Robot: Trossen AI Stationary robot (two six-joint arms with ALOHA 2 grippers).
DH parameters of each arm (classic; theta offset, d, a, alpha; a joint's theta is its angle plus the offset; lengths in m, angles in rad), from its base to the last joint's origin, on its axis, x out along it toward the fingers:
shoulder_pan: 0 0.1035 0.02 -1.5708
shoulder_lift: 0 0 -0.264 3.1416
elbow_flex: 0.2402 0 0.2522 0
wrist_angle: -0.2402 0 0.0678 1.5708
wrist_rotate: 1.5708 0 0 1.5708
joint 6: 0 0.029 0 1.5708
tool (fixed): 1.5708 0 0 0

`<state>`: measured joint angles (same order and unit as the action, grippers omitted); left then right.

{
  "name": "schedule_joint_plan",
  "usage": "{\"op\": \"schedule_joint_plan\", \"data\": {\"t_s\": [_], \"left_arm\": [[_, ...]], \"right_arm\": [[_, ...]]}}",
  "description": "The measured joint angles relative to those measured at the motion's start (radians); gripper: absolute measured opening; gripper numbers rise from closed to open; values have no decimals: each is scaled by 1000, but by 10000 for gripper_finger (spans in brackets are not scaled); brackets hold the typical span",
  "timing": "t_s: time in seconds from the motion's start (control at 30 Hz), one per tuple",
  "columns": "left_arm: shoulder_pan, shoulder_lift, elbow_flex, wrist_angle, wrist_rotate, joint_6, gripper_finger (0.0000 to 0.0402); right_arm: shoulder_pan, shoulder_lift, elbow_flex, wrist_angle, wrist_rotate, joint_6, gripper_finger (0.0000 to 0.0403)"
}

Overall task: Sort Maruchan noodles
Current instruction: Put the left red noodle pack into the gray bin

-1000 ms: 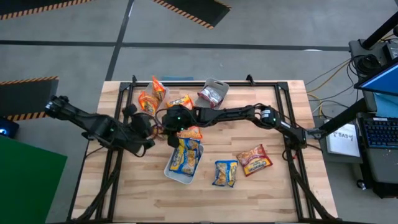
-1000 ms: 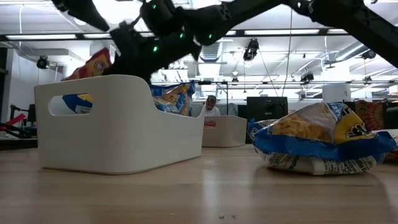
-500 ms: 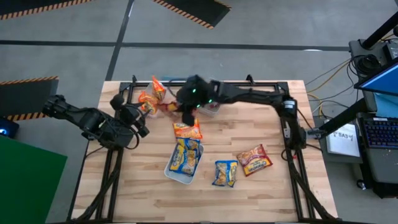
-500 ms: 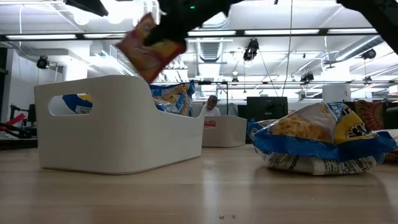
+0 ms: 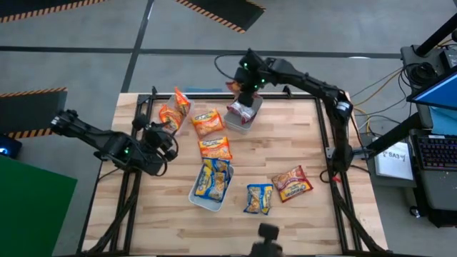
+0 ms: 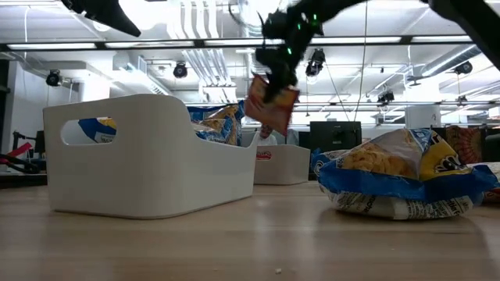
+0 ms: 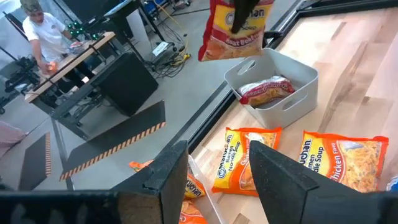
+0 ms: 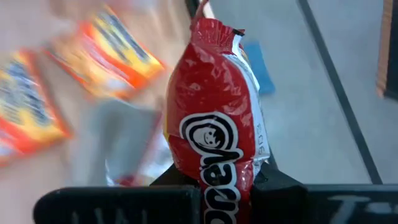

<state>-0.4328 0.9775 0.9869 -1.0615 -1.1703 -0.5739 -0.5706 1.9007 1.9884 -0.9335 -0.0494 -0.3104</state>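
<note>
High view, right end effector [image 5: 241,90]: clamping a dark red Maruchan packet [image 5: 235,88] by its edge and hanging it above the far bin [image 5: 251,114], likely to drop it with the red packet lying inside.
Left end effector [image 5: 158,135]: fingers standing apart, gripping nothing, waiting near the table's [image 5: 300,214] left edge.
Orange packets [image 5: 207,122]: lying loose mid-table.
Near bin [image 5: 202,200]: holding blue-and-yellow packets.

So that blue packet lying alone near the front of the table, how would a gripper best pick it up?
Probably from straight above, pinching one crimped end of the blue packet. It lies flat and puffy on the table, apart from its neighbours, so the thin edge is easiest.
</note>
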Motion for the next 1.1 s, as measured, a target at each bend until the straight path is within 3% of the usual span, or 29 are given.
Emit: {"op": "schedule_joint_plan", "data": {"t_s": [0.27, 0.67, 1.1], "left_arm": [[0, 16, -1, 3, -11, -11, 155], [0, 16, -1, 1, -10, -11, 155], [0, 16, -2, 1, -10, -15, 155]], "right_arm": [[-106, 111, -1, -63, -26, -87, 22], [-110, 195, 7, -120, -21, -148, 22], [-108, 252, 35, -164, 1, -108, 22]]}}
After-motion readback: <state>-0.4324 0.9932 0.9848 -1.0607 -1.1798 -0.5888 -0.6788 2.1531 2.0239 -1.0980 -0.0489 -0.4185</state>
